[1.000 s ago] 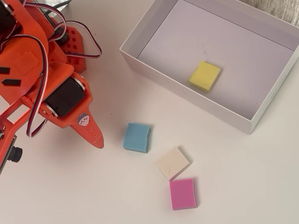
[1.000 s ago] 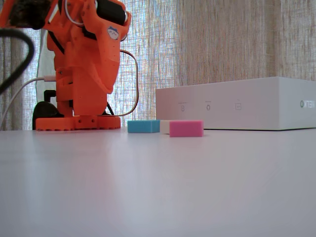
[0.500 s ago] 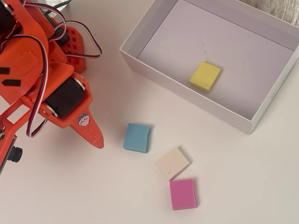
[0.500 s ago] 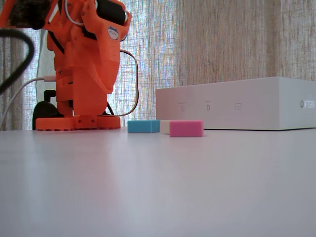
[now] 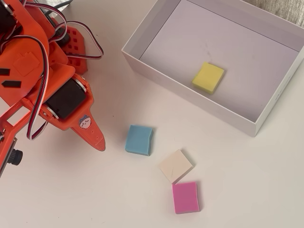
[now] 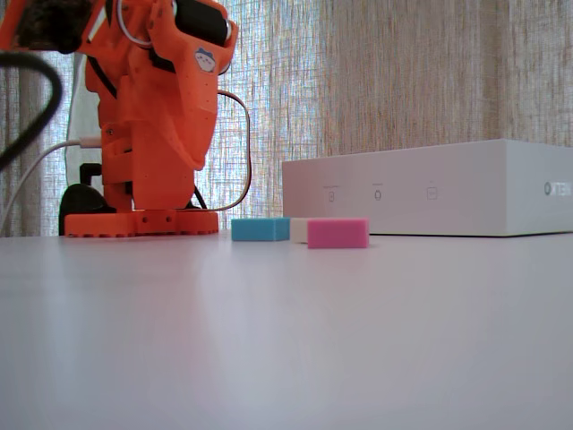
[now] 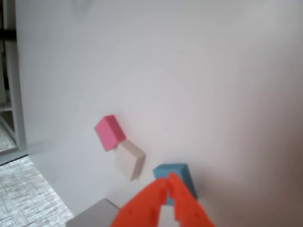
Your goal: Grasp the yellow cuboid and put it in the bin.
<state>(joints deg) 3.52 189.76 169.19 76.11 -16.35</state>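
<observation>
The yellow cuboid (image 5: 208, 77) lies flat on the floor of the bin (image 5: 142, 38), near its front wall, in the overhead view. The bin's white side (image 6: 430, 193) shows in the fixed view, where the cuboid is hidden behind the wall. My orange gripper (image 5: 97, 140) is well left of the bin, above the table and left of the blue block. In the wrist view its fingertips (image 7: 168, 182) meet, shut and empty.
A blue block (image 5: 139, 139), a cream block (image 5: 175, 166) and a pink block (image 5: 185, 197) lie on the white table in front of the bin. They also show in the wrist view: blue (image 7: 177, 177), cream (image 7: 129, 161), pink (image 7: 110, 132). The arm's base (image 6: 143, 219) stands at the left.
</observation>
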